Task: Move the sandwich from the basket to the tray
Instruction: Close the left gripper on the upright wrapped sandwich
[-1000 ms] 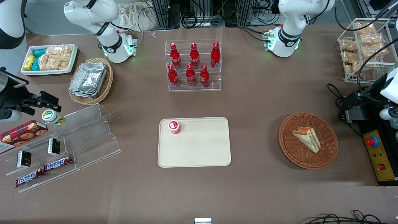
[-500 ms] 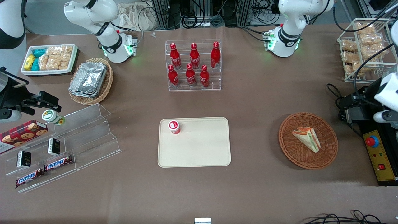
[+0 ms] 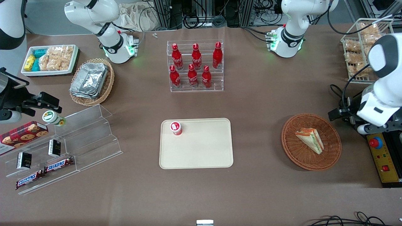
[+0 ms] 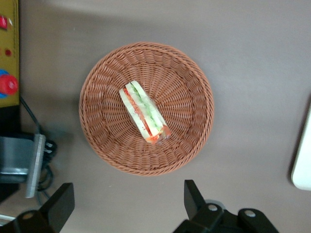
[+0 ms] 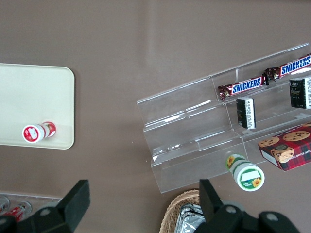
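The counter (image 3: 257, 103) is covered with a plain brown, matte sheet, lit evenly from above — shadows under things are soft and short. At its edge farthest from the front camera stand metal frame posts (image 3: 163, 12) with many black cables (image 3: 204, 20) hanging and coiled on the floor. A crumpled pale cloth (image 3: 138, 15) lies there too. Toward the parked arm's end, a strip of grey floor (image 3: 44, 15) shows.

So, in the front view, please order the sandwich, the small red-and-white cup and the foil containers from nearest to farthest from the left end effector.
The left end effector, fingers open, hangs beside the basket.
1. Sandwich, in the basket.
2. Red-and-white cup, on the tray.
3. Foil containers, toward the parked arm's end.
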Motion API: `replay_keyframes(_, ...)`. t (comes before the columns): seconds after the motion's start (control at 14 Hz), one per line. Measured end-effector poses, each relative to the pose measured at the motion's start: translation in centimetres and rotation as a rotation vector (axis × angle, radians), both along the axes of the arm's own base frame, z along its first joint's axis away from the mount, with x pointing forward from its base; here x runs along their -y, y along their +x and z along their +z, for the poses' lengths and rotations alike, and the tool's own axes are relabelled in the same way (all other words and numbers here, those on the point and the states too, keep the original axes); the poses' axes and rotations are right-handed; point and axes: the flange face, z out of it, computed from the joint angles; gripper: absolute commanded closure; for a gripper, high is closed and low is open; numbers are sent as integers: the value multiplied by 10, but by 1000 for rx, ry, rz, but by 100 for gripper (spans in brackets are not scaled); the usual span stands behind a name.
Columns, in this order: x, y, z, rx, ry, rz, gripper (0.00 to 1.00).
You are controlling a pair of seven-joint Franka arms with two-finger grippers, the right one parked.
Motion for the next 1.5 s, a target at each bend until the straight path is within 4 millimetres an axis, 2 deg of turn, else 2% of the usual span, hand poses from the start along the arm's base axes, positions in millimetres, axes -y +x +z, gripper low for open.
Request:
replay_keyframes(0.36,-4,3,-63,-30,-6,176,0)
replay_keyframes(0.79,-7,23,-134,-28,-17,431,1)
replay_keyframes(1.07,-7,28,-183,-27,-16,492,2)
replay_keyframes(1.29,-8,22,-211,-4,-22,499,2)
replay_keyframes(1.43,-8,19,-221,-9,-21,500,10)
replay_keyframes(1.5,-8,18,-225,-9,-21,500,19)
